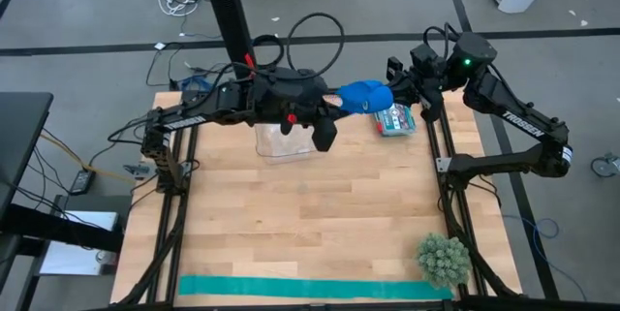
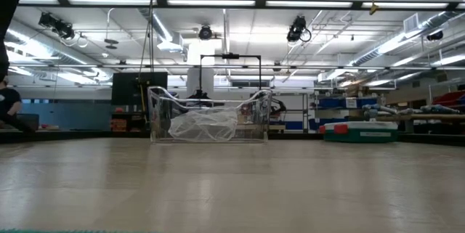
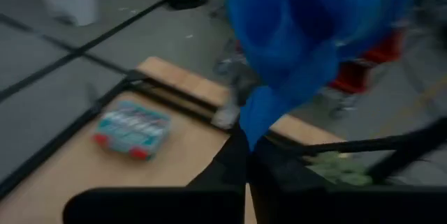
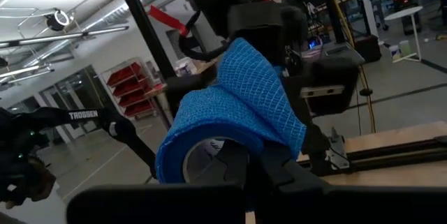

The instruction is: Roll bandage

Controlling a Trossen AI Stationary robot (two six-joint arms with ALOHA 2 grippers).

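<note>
The bandage [image 1: 363, 96] is a royal-blue roll held in the air over the table's far edge, between my two arms. My left gripper [image 1: 336, 100] comes at it from the table's left and is shut on a loose tail of it. My right gripper [image 1: 392, 95] comes from the right and is shut on the roll. In the right wrist view the roll [image 4: 223, 123] shows its open core end. In the left wrist view the bandage [image 3: 314, 28] fills the upper part of the picture. The low view shows neither gripper. My left gripper pinches the bandage's loose tail [image 3: 253, 123] between its two shut fingers, at the narrow end that hangs from the bunched roll. The fingers reach nearly level from the table's left. The bandage is clear of the table. My right gripper is shut on the roll's edge [image 4: 269, 144] beside the open core, coming level from the table's right. Its own fingers [image 4: 279, 172] hide the place of contact, so whether one finger is inside the core cannot be told. The roll is lifted clear.
A clear plastic container [image 1: 283, 141] stands on the table under the left arm and also shows in the low view [image 2: 209, 120]. A small teal box [image 1: 397, 119] lies at the far right. A green spiky ball [image 1: 444, 258] and a teal-green strip [image 1: 310, 289] lie near the front edge.
</note>
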